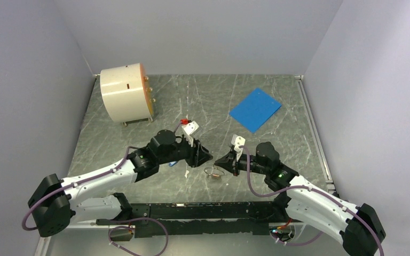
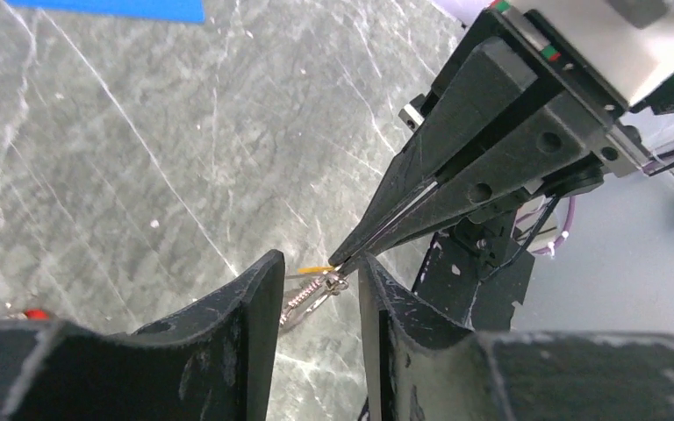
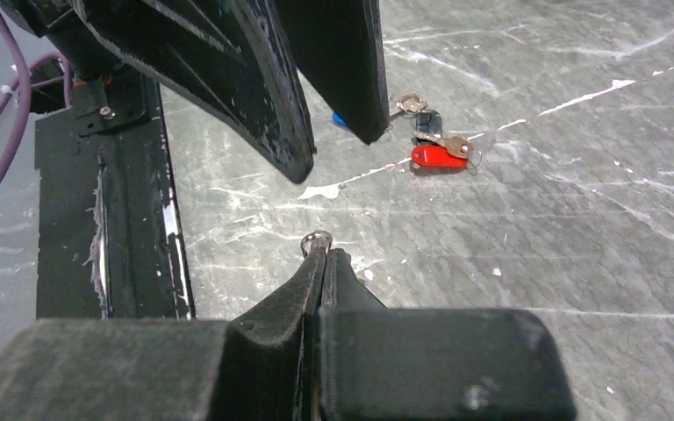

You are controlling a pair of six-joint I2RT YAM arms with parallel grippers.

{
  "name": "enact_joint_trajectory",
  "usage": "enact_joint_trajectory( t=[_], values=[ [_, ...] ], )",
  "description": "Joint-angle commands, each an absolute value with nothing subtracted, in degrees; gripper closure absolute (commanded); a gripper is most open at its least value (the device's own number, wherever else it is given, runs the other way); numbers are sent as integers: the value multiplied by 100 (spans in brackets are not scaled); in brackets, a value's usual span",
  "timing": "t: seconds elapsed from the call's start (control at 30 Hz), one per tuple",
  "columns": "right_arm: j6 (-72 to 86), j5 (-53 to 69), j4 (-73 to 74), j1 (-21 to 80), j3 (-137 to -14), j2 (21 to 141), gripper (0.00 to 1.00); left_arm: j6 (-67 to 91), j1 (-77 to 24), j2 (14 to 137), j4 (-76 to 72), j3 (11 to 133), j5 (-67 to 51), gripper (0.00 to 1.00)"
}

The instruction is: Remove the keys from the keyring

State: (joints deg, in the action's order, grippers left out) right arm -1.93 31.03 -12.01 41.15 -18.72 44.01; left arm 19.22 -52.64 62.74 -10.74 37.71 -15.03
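The keyring [image 2: 309, 296], a thin silvery wire ring with a small coiled loop, hangs low over the marble table between my two grippers. An orange-yellow tag [image 2: 316, 269] sticks out at its top. My right gripper [image 2: 344, 257] is shut on the ring's upper end, and a metal loop [image 3: 316, 237] pokes past its tips [image 3: 323, 252]. My left gripper [image 2: 318, 257] is open, its fingers [image 2: 254, 307] still short of the ring. A red-tagged key [image 3: 437, 158] lies loose on the table beyond the left gripper, beside a dark-tagged key [image 3: 426, 123].
A cream cylinder [image 1: 125, 93] stands at the back left and a blue square sheet [image 1: 255, 109] lies at the back right. A black rail [image 1: 192, 210] runs along the near edge. Grey walls close in both sides.
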Motion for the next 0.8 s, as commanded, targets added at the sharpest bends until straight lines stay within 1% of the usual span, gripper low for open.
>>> enact_joint_trajectory(
  t=[0.0,0.1,0.27,0.5,0.77],
  values=[
    [-333,2702,-1259,4247,-2187,4412,100,2590,-5354,6510,-654,4036,-1467,59],
    [-327,2562,-1244,4292,-2190,4412,100,2729,-5419,6537,-509,4076,-1311,61],
    [-288,2442,-1241,4307,-2214,4428,100,2792,-5541,6490,-188,4149,-987,61],
    [-290,2408,-1218,4362,-2257,4525,100,2691,-5652,6676,-607,4097,-1000,61],
    [-301,2398,-1213,4420,-2272,4576,100,2580,-5687,7053,-762,4187,-855,62]
  ],
)
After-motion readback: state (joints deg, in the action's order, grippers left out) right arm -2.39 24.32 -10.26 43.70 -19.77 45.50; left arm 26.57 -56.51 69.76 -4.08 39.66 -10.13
